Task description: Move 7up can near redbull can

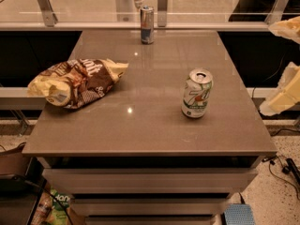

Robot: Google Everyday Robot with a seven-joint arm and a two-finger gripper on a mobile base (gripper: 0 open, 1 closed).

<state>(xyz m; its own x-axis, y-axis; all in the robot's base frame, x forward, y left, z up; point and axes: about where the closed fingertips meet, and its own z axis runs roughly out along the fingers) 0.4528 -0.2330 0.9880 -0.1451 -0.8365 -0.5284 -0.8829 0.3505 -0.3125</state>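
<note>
Glass panels and metal posts back a grey-brown table (140,125), on which the short, dented white 7up can with green lettering (197,93) stands upright, right of centre. The tall, slim blue and silver redbull can (147,24) stands at the far edge, well apart. The cream-coloured gripper (281,96) is seen beyond the table's right side; it is open. The 7up can should be approached squarely and gripped around its body, so that it is not tipped.
</note>
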